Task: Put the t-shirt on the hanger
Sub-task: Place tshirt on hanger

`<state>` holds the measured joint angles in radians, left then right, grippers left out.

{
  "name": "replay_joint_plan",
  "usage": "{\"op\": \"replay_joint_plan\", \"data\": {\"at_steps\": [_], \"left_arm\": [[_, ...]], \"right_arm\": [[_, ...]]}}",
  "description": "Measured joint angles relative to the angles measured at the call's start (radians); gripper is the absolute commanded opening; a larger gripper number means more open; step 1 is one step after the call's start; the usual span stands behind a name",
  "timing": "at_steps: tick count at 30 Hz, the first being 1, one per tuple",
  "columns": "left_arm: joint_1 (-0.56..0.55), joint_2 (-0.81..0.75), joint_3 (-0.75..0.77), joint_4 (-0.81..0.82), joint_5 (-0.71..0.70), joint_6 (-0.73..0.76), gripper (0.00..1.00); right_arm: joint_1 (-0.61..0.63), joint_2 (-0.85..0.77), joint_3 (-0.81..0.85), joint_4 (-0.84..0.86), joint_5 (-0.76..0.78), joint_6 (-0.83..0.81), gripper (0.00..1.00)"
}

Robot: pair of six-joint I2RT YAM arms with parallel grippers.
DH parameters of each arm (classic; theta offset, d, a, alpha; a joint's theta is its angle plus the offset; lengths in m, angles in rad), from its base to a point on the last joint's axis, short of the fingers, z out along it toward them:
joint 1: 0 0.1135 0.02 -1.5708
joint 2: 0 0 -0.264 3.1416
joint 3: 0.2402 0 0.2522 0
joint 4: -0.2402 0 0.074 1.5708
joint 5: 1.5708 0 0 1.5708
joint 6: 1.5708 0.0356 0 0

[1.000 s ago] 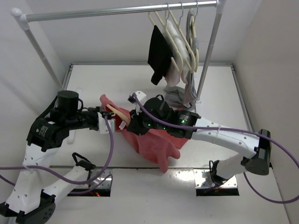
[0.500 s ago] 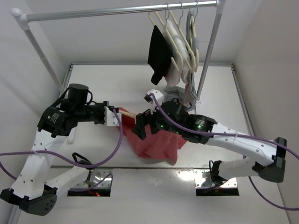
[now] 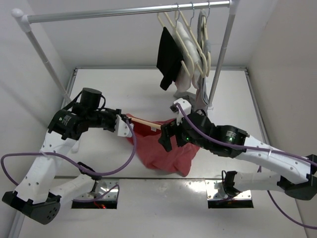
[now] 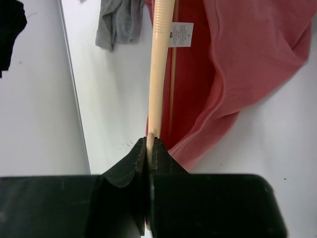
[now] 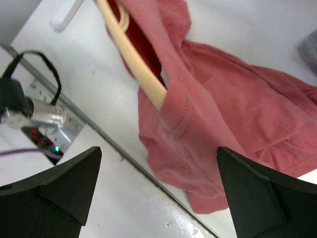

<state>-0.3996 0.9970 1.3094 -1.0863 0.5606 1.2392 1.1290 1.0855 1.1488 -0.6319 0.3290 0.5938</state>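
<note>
The peach hanger point(image 3: 146, 122) is held up over the table, and my left gripper point(image 3: 125, 128) is shut on one end of it. In the left wrist view the hanger's arm point(image 4: 157, 74) runs straight out from the closed gripper point(image 4: 150, 141). The faded red t-shirt point(image 3: 166, 148) drapes from the hanger, its lower part bunched on the table. The hanger's arm point(image 5: 136, 69) goes in under the shirt's fabric point(image 5: 237, 119) in the right wrist view. My right gripper point(image 3: 167, 137) hovers just above the shirt, open, with nothing between its fingers point(image 5: 64, 183).
A metal clothes rail point(image 3: 124, 12) spans the back, with posts at left point(image 3: 47, 59) and right point(image 3: 221, 54). Cream hangers point(image 3: 190, 39), a black garment point(image 3: 168, 52) and a grey garment point(image 3: 190, 101) hang at its right end. Table front edge point(image 5: 124, 153) runs below the shirt.
My right gripper opened, let go of the t-shirt and drew back to the right. My left arm sank a little and kept hold of the hanger, and the shirt now hangs from it.
</note>
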Motion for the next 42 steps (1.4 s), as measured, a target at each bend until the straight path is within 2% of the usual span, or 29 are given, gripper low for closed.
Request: {"op": "replay_joint_plan", "data": {"at_steps": [6,12,15,16,17,18,19,20,21,22,23,25,28,32,34,39,42], "left_arm": [[-0.02,0.0,0.0,-0.015,-0.005,0.073,0.0],[-0.047,0.007,0.0,-0.053,0.005,0.138,0.0],[-0.075,0.018,0.0,-0.053,0.02,0.143,0.0],[-0.082,0.021,0.001,-0.054,0.02,0.144,0.0],[-0.086,0.023,0.0,-0.055,0.02,0.145,0.0],[-0.089,0.023,0.0,-0.055,0.02,0.145,0.0],[-0.09,0.023,0.001,-0.056,0.02,0.144,0.0],[-0.09,0.023,0.001,-0.056,0.019,0.144,0.0],[-0.09,0.023,0.001,-0.056,0.018,0.144,0.0],[-0.09,0.023,0.001,-0.056,0.017,0.144,0.0],[-0.09,0.023,0.001,-0.056,0.015,0.144,0.0],[-0.092,0.023,0.001,-0.056,0.014,0.145,0.0],[-0.097,0.023,0.0,-0.055,0.008,0.145,0.0],[-0.1,0.023,-0.007,-0.049,0.005,0.145,0.0],[-0.104,0.023,-0.011,-0.048,0.003,0.145,0.0],[-0.106,0.027,-0.011,-0.047,0.003,0.146,0.0],[-0.106,0.031,-0.011,-0.04,0.003,0.146,0.0]], "right_arm": [[0.014,0.055,0.023,-0.082,-0.052,-0.084,0.99],[0.015,0.217,0.163,-0.197,-0.038,-0.195,0.98],[0.015,0.285,0.231,-0.199,-0.019,-0.246,0.78],[0.015,0.303,0.245,-0.196,-0.016,-0.259,0.64],[0.015,0.318,0.254,-0.192,-0.013,-0.272,0.58],[0.015,0.332,0.256,-0.182,-0.01,-0.28,0.48],[0.015,0.342,0.256,-0.177,-0.006,-0.285,0.45],[0.015,0.348,0.254,-0.172,-0.008,-0.286,0.45],[0.014,0.352,0.248,-0.165,-0.008,-0.292,0.49],[0.013,0.352,0.244,-0.161,-0.008,-0.293,0.75],[0.013,0.351,0.242,-0.158,-0.009,-0.289,0.84],[0.013,0.348,0.242,-0.159,-0.01,-0.292,0.93],[0.013,0.325,0.243,-0.169,-0.014,-0.279,0.97],[0.012,0.218,0.24,-0.199,-0.043,-0.253,0.97],[0.012,0.15,0.235,-0.219,-0.06,-0.24,0.94],[0.013,0.107,0.21,-0.311,-0.101,-0.211,0.65],[0.013,0.167,0.181,-0.351,-0.118,-0.2,0.63]]}}
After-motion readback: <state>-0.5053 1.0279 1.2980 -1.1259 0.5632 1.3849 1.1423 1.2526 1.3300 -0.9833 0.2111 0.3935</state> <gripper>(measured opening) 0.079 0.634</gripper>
